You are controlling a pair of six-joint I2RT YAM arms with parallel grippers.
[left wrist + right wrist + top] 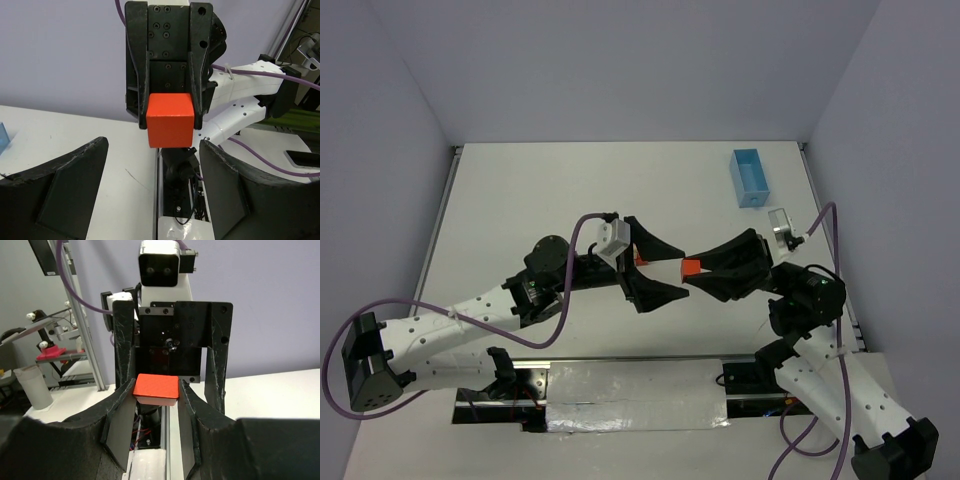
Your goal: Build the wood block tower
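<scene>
Gripping a red-orange block (170, 120) in the right pincer (700, 270), partly closed on two opposite faces, well up off the worktop (570, 190). Facing it head-on with the left pincer (672, 270), spread wide and holding nothing. From the left pincer: straight ahead, centred between the two fingers, just past the fingertips and touching neither. From the right pincer: out at the very fingertips, front part poking beyond them toward the other arm. Close to a cube, so no real long axis to line up on; one flat face turned squarely toward the left pincer. Looks like a mid-air handover, judging by the nose-to-nose pose. Nearer free arm: the left, almost on it. Turns on one thing, with both sets of jaws opening in the same plane: a risk, on closing straight in, of catching the right fingers flanking the block instead of bare wood. Probably calls for easing forward onto the protruding part only, or rolling a quarter turn to reach the free top and bottom faces. Well apart, off beyond the right pincer toward the back edge: a light-blue tray (748, 177). No stacked blocks in view.
</scene>
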